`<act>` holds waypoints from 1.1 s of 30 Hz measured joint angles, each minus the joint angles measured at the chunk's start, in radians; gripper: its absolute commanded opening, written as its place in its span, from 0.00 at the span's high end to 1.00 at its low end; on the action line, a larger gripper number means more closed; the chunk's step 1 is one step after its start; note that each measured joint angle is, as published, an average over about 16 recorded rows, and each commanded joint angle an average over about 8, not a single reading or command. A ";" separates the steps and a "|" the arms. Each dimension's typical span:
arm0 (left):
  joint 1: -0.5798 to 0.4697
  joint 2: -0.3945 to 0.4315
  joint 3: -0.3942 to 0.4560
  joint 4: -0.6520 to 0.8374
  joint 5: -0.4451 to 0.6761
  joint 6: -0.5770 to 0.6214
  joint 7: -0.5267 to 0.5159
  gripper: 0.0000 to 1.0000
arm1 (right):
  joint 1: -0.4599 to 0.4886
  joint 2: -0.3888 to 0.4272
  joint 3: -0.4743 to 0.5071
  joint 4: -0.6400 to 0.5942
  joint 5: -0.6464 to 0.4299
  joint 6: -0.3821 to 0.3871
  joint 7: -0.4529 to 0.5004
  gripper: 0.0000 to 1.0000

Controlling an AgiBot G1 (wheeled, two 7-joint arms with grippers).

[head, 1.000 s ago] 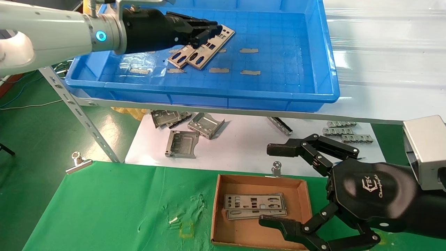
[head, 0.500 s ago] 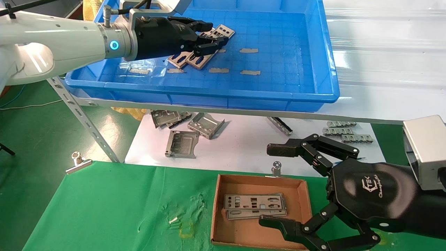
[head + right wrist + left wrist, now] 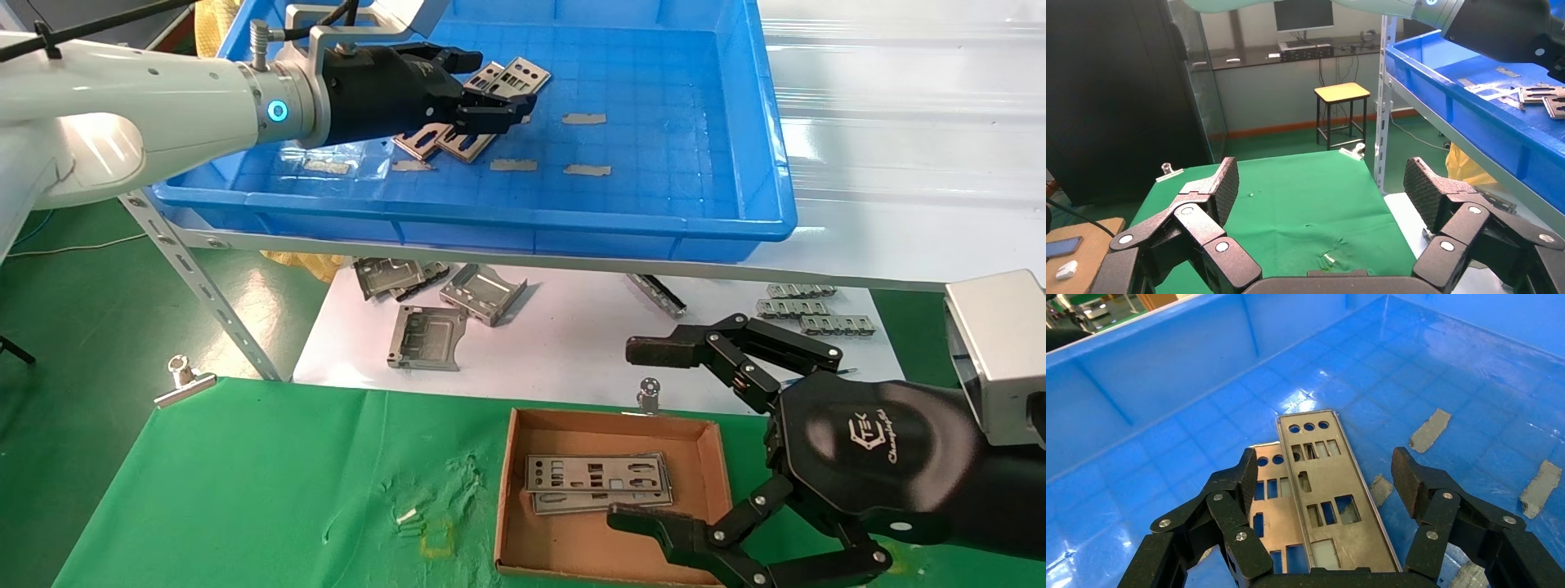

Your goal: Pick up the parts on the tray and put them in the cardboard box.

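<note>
A green cloth [image 3: 245, 482] covers the near table, held by metal clips [image 3: 184, 380] at its edge. The floor [image 3: 73, 327] is glossy green, with cables trailing across it at the left. A slotted grey strut [image 3: 196, 282] slants under the shelf. The right wrist view shows a yellow-topped stool [image 3: 1343, 113] before a grey wall [image 3: 1291, 92] with an orange skirting, a monitor [image 3: 1303, 15] on a dark counter, and a tall black cabinet [image 3: 1113, 98].

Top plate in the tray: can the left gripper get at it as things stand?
Probably yes. The left gripper is open and straddles the top plate, which lies on another plate in the tray; nothing lies between.
</note>
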 measured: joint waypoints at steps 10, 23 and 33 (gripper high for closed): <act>0.003 -0.002 0.036 -0.013 -0.011 0.003 -0.009 1.00 | 0.000 0.000 0.000 0.000 0.000 0.000 0.000 0.00; 0.005 -0.002 0.075 -0.019 -0.029 0.001 -0.013 1.00 | 0.000 0.000 0.000 0.000 0.000 0.000 0.000 0.00; 0.003 -0.004 0.095 -0.019 -0.051 -0.010 -0.013 1.00 | 0.000 0.000 0.000 0.000 0.000 0.000 0.000 0.00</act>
